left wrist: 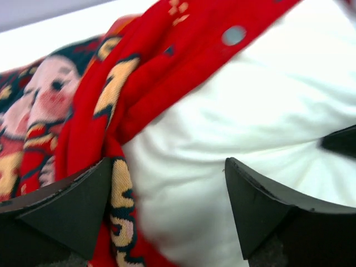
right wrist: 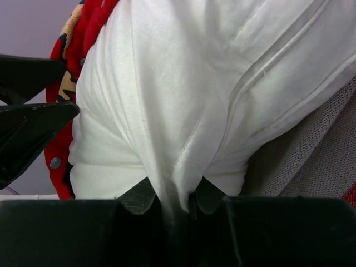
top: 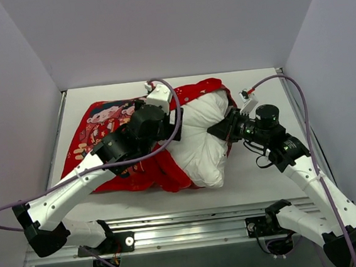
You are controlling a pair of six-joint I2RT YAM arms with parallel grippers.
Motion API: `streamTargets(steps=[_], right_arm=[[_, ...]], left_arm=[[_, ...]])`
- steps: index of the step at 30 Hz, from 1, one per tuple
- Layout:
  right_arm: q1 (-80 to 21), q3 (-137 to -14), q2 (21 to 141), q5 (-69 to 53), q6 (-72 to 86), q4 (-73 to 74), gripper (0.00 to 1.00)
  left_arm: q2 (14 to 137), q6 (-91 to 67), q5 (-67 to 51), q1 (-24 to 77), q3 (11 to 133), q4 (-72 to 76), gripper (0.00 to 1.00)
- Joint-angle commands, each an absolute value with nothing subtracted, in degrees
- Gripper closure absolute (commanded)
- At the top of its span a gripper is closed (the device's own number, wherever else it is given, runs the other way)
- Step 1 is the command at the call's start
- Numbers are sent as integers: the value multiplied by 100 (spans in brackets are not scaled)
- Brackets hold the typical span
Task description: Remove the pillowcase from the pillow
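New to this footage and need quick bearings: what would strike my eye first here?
The bright red printed fabric pillowcase lies bunched centre-left in the overhead view, with the plump white pillow bulging out of its right end. The right pincer is shut on a fold of the pillow's right side, while the left pincer stands open over the pillowcase's edge.

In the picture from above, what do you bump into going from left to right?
Bright red printed fabric pillowcase → left arm's open black tool → plump white pillow → right arm's black tool, pinching the pillow.
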State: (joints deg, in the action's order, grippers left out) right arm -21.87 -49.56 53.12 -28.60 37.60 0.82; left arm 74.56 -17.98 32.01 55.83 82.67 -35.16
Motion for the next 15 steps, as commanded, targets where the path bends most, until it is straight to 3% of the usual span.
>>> streamTargets(steps=[1,5,15], right_arm=[[-2259,-5625,5221,-2997,3735,-853,100],[-2276,-5756,5265,-2997,3630,-713,100],[-2382,-5748,5326,-2901,3208,-396,100]], left_arm=[[7943,-987,2585,5643,9104,-2962,4],[8673,-397,2383,5564,10253,-3015,5],[10089,-228,916,4993,11784,-2962,6]])
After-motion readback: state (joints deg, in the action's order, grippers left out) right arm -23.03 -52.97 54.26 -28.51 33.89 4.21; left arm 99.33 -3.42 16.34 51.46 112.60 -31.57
